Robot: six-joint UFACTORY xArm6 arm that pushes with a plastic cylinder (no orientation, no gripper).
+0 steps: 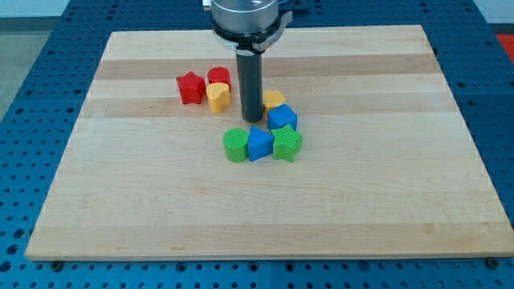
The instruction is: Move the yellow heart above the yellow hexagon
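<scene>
While upright, my tip (252,119) stands between yellow heart (217,96) and yellow hexagon (274,99).

Wooden bench (401,201): my tip (254,119) sits between yellow heart block (218,96), view's left, and yellow hexagon block (275,99), view's right; red star block (190,87) left of heart.

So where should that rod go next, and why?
Probably my tip should slip round to the view's left of the yellow heart and nudge it rightward and slightly up. The heart sits left of the tip, the yellow hexagon right of it, partly hidden behind the rod, so the heart still needs carrying to above the hexagon.
</scene>
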